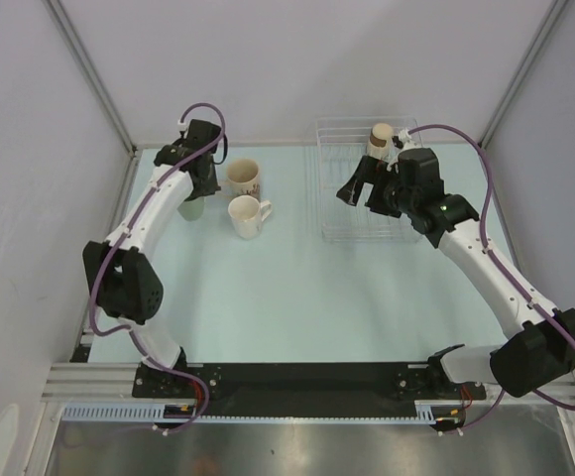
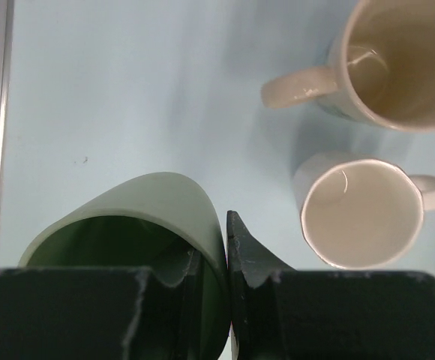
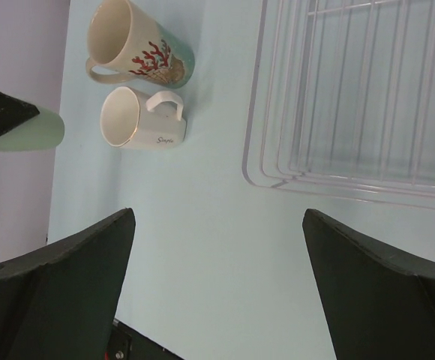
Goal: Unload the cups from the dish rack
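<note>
Cups are split between table and rack. Farthest left, the left gripper (image 2: 217,253) is pinched narrow on the wall of the pale green cup (image 2: 142,217), one finger inside the mouth and one outside. The cup leans in that grip, and I cannot tell whether its base touches the table (image 1: 297,297). Let go while tilted, it could tip and roll. Just to that gripper's right stand the cream printed cup (image 1: 244,177) and the white handled cup (image 1: 247,215), near enough for a rolling cup or a snagged inner finger to knock them. Further right, the right gripper (image 3: 217,216) hangs wide apart over the dish rack (image 1: 339,226), holding nothing. The tan brown-topped cup (image 1: 380,139) sits beyond it in the rack's far corner. A finger catching the thin wires, or a glancing touch, could topple that cup.
</note>
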